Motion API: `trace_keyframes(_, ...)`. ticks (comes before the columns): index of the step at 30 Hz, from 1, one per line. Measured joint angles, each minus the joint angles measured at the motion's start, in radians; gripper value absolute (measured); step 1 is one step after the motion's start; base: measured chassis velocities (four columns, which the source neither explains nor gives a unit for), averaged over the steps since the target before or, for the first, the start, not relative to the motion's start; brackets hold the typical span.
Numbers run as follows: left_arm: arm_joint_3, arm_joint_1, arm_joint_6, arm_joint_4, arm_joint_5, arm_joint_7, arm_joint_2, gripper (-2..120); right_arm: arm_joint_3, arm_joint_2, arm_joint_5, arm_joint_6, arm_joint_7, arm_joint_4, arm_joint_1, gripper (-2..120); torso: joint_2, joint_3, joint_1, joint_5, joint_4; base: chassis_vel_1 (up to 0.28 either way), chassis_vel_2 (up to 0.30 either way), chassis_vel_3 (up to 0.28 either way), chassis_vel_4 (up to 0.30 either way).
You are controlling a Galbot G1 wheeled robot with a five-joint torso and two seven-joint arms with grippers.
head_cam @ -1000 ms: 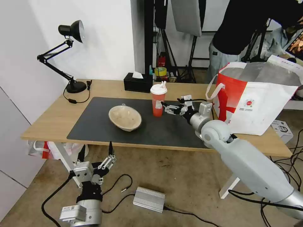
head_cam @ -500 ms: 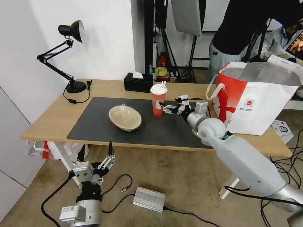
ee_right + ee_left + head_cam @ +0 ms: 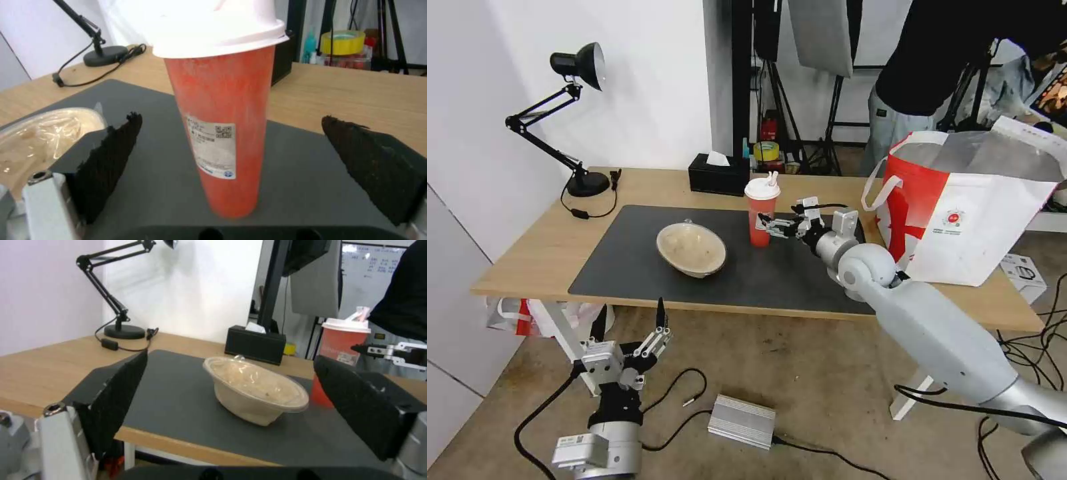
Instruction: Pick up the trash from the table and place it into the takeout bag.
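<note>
**Right claw lines up on the red cup**

The right claw [image 3: 775, 225] is out over the bench [image 3: 547, 250], fingers spread wide and gripping nothing, tips level with the middle of the red cup [image 3: 761, 212]. The cup stands upright on the dark mat [image 3: 627, 257], long axis vertical, white lid on top. From the right wrist camera it sits dead centre between the two black fingers [image 3: 111, 160], one either side, neither touching it. So the cup lies straight ahead of the claw, on the side away from the takeout bag [image 3: 960, 213], and a sideways squeeze across its upright body looks like what the moment calls for.

The beige bowl [image 3: 692, 249] sits tilted on the mat just beside the cup, further to the robot's left. The bag stands open on the right end of the bench, well apart from the cup.

The left claw [image 3: 630, 337] is held level in front of the bench edge, higher than the bench top, fingers apart, empty and idle. The right arm is plainly the nearer one for this cup. A black tissue box [image 3: 718, 175] sits behind, near the cup.
</note>
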Motion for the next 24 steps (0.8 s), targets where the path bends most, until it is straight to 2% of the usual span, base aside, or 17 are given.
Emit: trace_keyframes(24, 0.001, 0.007, -0.009, -0.007, 0.005, 0.0, -0.013, 100, -0.051, 0.008, 0.01, -0.01, -0.022, -0.062, 0.069, 100, 0.0, 0.0, 0.0, 0.0001, 0.0, 0.0, 0.0, 0.0, 0.0)
